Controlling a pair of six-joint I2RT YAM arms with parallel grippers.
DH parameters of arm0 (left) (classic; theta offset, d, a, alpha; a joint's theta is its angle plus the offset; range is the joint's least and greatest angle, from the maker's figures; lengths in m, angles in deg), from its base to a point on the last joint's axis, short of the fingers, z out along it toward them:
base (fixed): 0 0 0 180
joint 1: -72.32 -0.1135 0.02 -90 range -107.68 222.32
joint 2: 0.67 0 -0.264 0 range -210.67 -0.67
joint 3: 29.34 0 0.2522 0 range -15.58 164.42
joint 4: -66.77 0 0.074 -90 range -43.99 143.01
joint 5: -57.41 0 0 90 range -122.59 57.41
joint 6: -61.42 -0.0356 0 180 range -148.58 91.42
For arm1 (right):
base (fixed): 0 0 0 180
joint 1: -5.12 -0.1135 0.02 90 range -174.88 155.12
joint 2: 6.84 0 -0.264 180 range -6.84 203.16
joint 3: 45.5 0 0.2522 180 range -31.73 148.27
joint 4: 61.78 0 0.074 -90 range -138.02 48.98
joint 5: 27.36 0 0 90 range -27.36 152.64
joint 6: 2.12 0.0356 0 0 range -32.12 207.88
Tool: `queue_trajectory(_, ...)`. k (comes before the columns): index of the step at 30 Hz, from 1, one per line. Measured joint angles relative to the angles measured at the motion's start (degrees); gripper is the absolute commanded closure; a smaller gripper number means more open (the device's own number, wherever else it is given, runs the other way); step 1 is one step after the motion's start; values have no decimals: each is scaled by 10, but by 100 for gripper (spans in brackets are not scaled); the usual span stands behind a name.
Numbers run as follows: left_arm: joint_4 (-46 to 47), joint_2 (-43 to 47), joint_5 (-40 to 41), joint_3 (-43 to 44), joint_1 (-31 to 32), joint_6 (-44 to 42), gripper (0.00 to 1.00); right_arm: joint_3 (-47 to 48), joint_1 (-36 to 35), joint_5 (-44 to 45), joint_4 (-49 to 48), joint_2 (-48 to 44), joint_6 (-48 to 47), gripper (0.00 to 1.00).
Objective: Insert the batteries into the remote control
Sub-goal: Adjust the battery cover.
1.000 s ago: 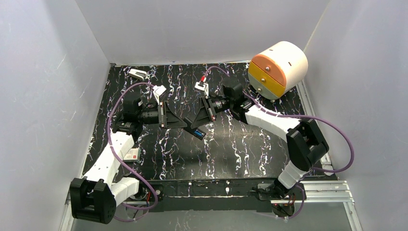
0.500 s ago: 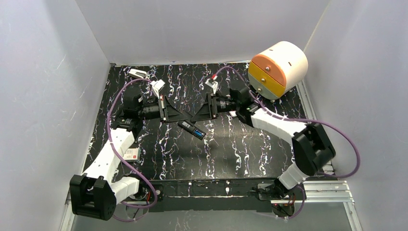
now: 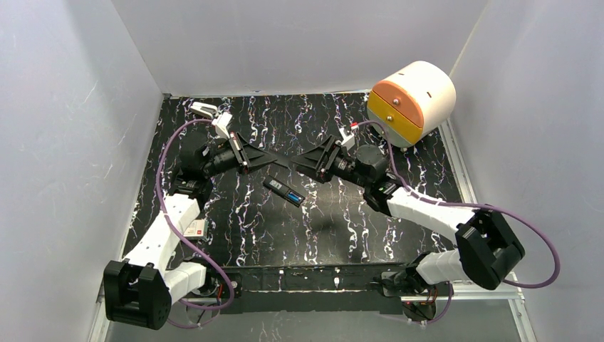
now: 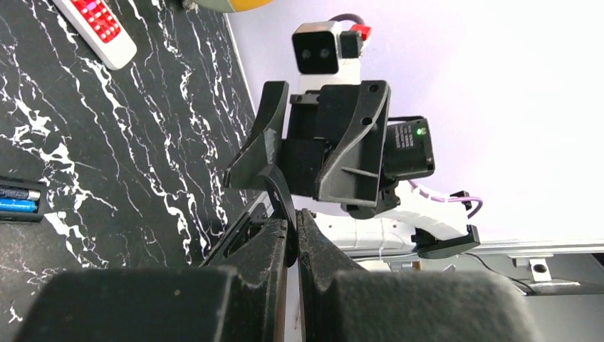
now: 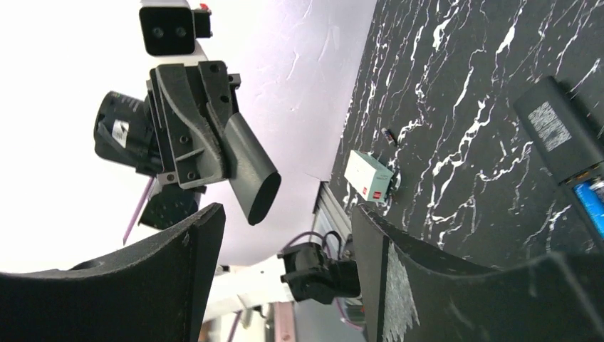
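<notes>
1. the left gripper (image 4: 292, 226) is clamped on a thin dark lid (image 5: 249, 178), held in the air. the right gripper (image 5: 285, 221) faces it, fingers apart and empty.
2. the batteries (image 4: 18, 201) lie in the open bay of the black remote (image 3: 283, 191), on the table (image 3: 356, 221) near both grippers.
3. probably best to back the right arm off, then lower the lid flat, lined up with the bay.
4. a white remote (image 4: 96, 25), a small box (image 5: 368, 176) and a drawer unit (image 3: 413, 92) sit well apart; only the right gripper crowds the way.

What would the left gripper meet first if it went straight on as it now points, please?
Most likely the right gripper, open and facing the left gripper tip to tip; relative height is unclear.
</notes>
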Motion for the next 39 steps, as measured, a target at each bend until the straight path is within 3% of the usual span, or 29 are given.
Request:
queue_trajectory(2,9,1,3,0,1,10,100,0,-12,14,-21,9,23,34)
queue_trajectory(7,22,2,9,-1,2,22,100,2,-39,40,-85,46,75,63)
queue_trajectory(13,29,5,11,-8,2,28,100,1,-47,63,-118,52,110,67)
queue_trajectory(16,33,13,12,-9,2,29,100,1,-48,66,-126,52,118,74)
queue_trajectory(18,37,16,12,-11,1,29,100,1,-49,68,-131,52,123,68)
queue_trajectory(20,42,18,12,-13,1,31,100,1,-49,68,-133,52,128,52)
queue_trajectory(23,43,18,8,-16,2,32,100,0,-50,74,-135,52,132,49)
queue_trajectory(28,43,18,4,-17,3,33,100,-4,-50,82,-139,52,135,78)
queue_trajectory(32,48,18,1,-17,2,33,100,-8,-50,83,-154,55,152,94)
queue_trajectory(33,50,18,0,-18,2,33,90,-8,-50,82,-157,57,154,97)
queue_trajectory(35,53,18,0,-18,1,33,50,-8,-50,83,-165,60,158,99)
queue_trajectory(38,50,17,-2,-19,2,26,4,-8,-50,85,-167,60,153,99)
queue_trajectory(39,43,16,0,-18,3,23,2,-9,-50,88,-164,60,149,99)
